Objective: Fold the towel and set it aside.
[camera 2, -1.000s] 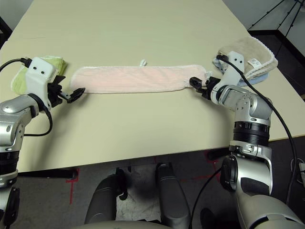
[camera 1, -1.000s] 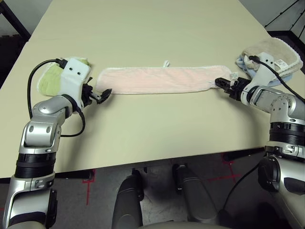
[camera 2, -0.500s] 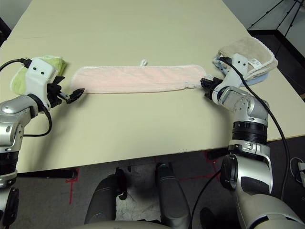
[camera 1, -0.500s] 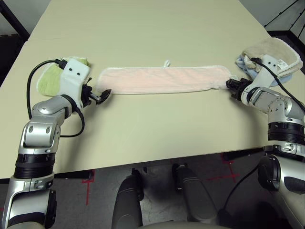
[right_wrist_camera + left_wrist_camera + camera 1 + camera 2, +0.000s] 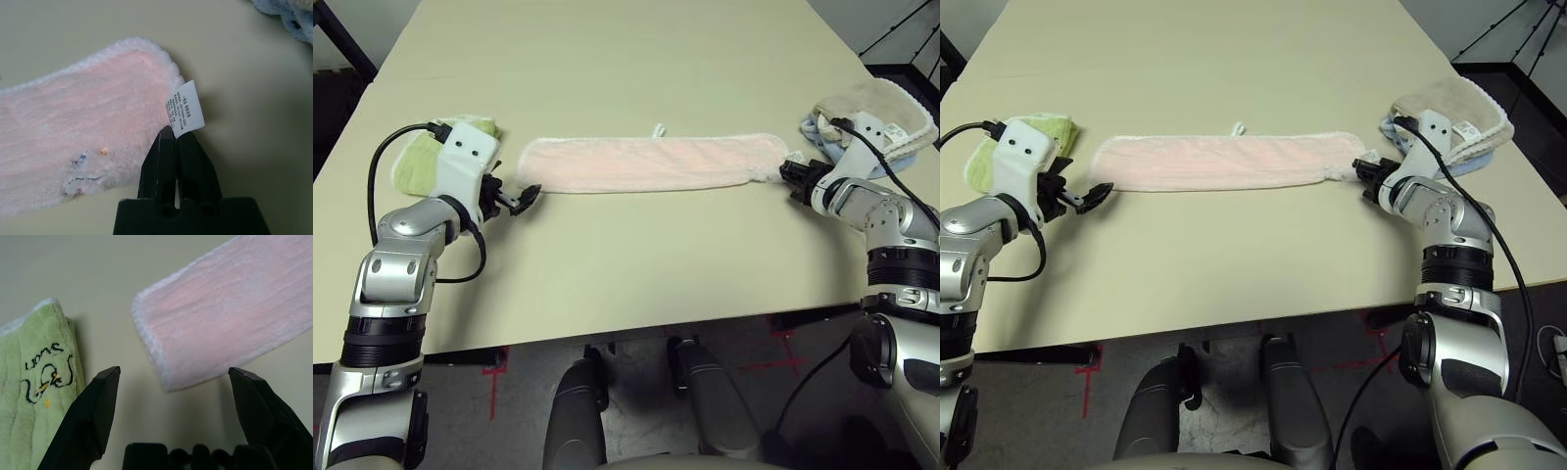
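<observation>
Towel [image 5: 646, 163], pale pink terry w/ white trim, lies as a long folded strip across mid desk [image 5: 636, 264], loop on its far edge. Right gripper [image 5: 177, 138] has its fingers pinched shut at the strip's right end, by the white care tag [image 5: 185, 108]; looks like tag/edge is caught, can't confirm. Left gripper [image 5: 171, 382] has fingers spread wide, empty, just short of the left end. I'd judge it soft, light, floppy, so grab corners. Green towel [image 5: 34, 401] lies at left, beige and blue ones [image 5: 881, 113] far right.
</observation>
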